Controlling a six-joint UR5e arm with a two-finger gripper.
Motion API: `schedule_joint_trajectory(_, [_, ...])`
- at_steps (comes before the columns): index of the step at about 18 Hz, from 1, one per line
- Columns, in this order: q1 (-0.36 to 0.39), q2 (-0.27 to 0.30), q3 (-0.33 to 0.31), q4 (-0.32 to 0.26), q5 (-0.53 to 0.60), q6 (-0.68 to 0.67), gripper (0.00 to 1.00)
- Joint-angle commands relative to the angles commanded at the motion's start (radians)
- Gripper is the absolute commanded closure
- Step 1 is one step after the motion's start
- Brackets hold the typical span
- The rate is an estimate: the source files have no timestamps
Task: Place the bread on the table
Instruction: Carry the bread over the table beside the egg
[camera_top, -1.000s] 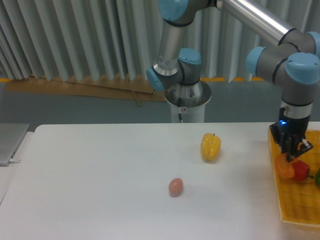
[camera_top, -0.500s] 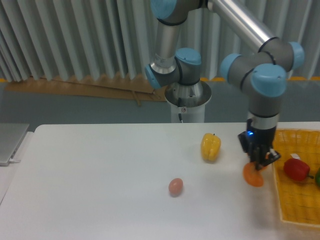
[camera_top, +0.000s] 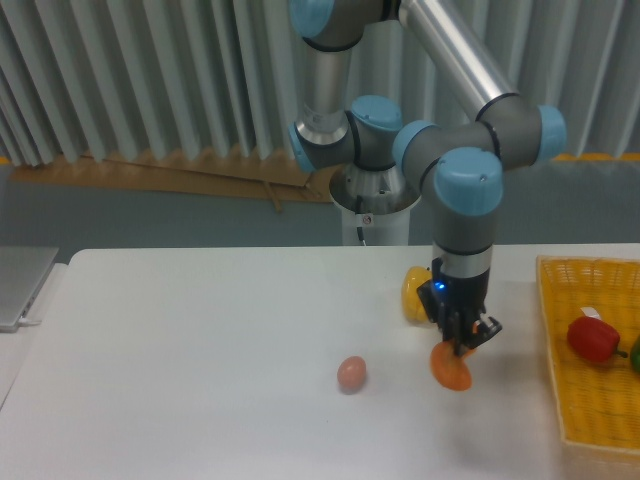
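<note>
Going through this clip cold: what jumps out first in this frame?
The gripper hangs just right of centre over the white table, shut on the orange-brown bread, which shows end-on as a round orange shape. Behind the arm sits a yellow pepper, partly hidden, and a small pinkish egg-shaped thing lies to the left. At the right edge, a yellow basket holds a red pepper.
</note>
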Motion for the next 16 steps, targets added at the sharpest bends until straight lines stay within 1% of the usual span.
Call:
schedule_joint_trajectory(4, [-0.020,-0.040,0.000,0.040,0.002,-0.017,1.00])
schedule_joint_trajectory(6, [-0.028,-0.058,0.000,0.055,0.003,-0.049,1.00])
schedule_joint_trajectory(10, [-0.031,-0.075,0.000,0.077,0.003,-0.049,1.00])
schedule_joint_trajectory(11, [-0.029,-0.083,0.000,0.081,0.003,-0.049,0.99])
schedule_joint_trajectory(12, [-0.031,-0.086,0.000,0.083,0.003,-0.048,0.93])
schedule_joint_trajectory(13, [-0.029,-0.088,0.000,0.086,0.003,-0.048,0.84])
schedule_joint_trajectory(14, [-0.029,-0.086,-0.002,0.088,0.003,-0.043,0.81])
schedule_joint_trajectory(15, [-0.029,-0.086,0.000,0.089,0.003,-0.043,0.71])
schedule_joint_trajectory(16, [-0.029,-0.086,0.000,0.089,0.003,-0.043,0.45])
